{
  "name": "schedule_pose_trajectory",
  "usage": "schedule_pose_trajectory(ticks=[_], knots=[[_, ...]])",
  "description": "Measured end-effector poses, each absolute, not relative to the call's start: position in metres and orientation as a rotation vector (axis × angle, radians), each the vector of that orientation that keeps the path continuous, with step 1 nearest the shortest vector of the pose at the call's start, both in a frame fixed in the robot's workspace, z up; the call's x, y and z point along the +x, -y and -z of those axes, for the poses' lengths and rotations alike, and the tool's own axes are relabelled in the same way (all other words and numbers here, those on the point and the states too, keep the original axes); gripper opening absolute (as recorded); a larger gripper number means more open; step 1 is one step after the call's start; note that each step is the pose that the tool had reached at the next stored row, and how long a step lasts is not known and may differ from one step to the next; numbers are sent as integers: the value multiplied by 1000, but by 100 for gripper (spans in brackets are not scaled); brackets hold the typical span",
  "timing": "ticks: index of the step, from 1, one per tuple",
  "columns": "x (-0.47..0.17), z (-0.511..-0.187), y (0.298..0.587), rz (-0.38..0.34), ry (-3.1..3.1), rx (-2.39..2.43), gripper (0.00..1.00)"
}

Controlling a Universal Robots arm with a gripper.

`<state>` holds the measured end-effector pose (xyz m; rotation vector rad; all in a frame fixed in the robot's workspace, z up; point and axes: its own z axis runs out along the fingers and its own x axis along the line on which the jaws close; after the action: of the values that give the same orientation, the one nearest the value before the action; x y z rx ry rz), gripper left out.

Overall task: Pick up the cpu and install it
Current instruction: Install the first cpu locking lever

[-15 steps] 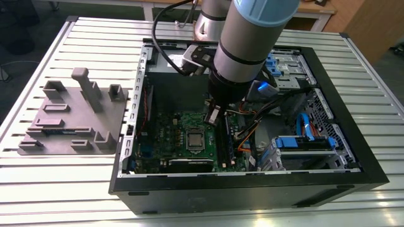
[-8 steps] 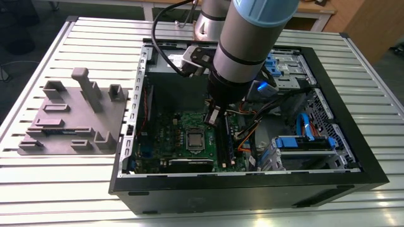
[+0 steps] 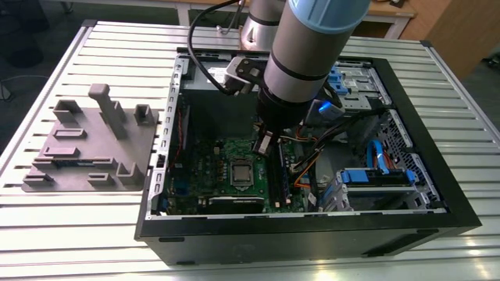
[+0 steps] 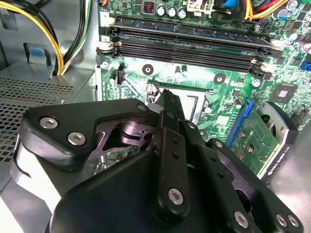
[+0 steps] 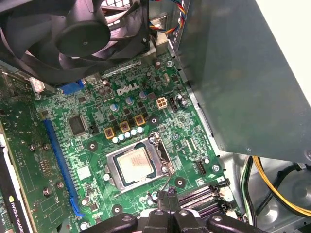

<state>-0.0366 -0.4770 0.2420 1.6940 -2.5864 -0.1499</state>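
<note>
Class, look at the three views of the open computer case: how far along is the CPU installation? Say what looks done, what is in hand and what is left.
Done: the cpu lies in the socket on the motherboard. In hand: nothing visible in the end effector, which hangs close over the board beside the socket, near the memory slots. Left: I cannot tell whether the socket frame is latched.

The cpu [image 5: 134, 165], a small flat silvery square, is seated flat in the motherboard [image 5: 92, 145] socket, roughly mid-board.
</note>
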Motion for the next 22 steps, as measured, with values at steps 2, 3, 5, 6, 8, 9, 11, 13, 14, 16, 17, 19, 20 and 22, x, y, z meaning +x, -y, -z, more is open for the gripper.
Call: schedule_pose_trajectory(ticks=[2, 3, 5, 6, 8, 9, 11, 13, 14, 16, 17, 19, 20, 22], knots=[[-37, -242, 477, 150, 2584, 1697, 10], [-37, -241, 477, 150, 2576, 1709, 10], [-37, -240, 477, 148, 2546, 1751, 10], [-37, -240, 477, 148, 2532, 1770, 10], [-37, -239, 477, 148, 2505, 1806, 10], [-37, -239, 477, 148, 2492, 1823, 10], [-37, -238, 477, 147, 2469, 1853, 10], [-37, -238, 478, 146, 2454, 1871, 10], [-37, -237, 479, 146, 2450, 1876, 10], [-37, -234, 479, 146, 2448, 1879, 10], [-37, -234, 479, 145, 2449, 1880, 10], [-37, -233, 480, 141, 2450, 1883, 10], [-37, -232, 481, 139, 2449, 1887, 10], [-38, -232, 483, 138, 2443, 1896, 10]])
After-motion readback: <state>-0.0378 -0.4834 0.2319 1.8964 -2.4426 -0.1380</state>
